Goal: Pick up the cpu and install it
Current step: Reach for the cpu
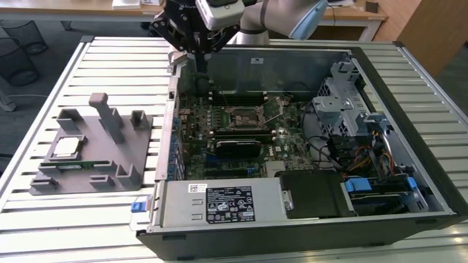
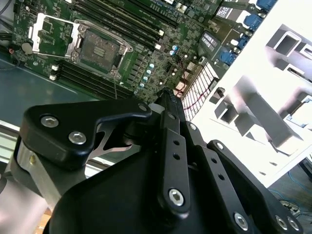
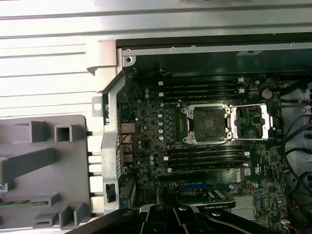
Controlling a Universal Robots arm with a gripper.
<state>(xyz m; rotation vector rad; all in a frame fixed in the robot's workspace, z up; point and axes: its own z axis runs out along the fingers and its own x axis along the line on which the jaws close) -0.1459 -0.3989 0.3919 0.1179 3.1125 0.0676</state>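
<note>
- The cpu [image 1: 67, 147], a small flat square chip with a dull silver-grey metal top, lies flat in a recess of a grey moulded plastic fixture [image 1: 109, 164]. The fixture sits on the white slatted table [image 1: 44, 230], at the exterior view's left of the open case.
- A long narrow green memory stick [image 1: 76, 164] lies on the same fixture, just beside the cpu on its nearer side.
- The black, link-armed gripper [image 1: 199, 67] hangs over the far corner of the open black and grey computer case [image 1: 292, 233], at the case wall that faces the fixture. It is well apart from the cpu.
- The gripper's fingers are drawn together to one narrow tip, seen also in the second wrist view [image 2: 165, 97]. Nothing is between them.
- Inside the case the green motherboard [image 1: 289, 139] lies flat. Its square metal-framed socket [image 3: 207, 124] shows bare and dark, with no chip in it.
- The socket's silver load plate [image 3: 251, 122] is swung open and lies beside the socket.
- Dark memory slots [image 3: 202, 87] run along both sides of the socket.
- A grey labelled power supply box [image 1: 219, 204] fills the case's near side in the exterior view.
</note>
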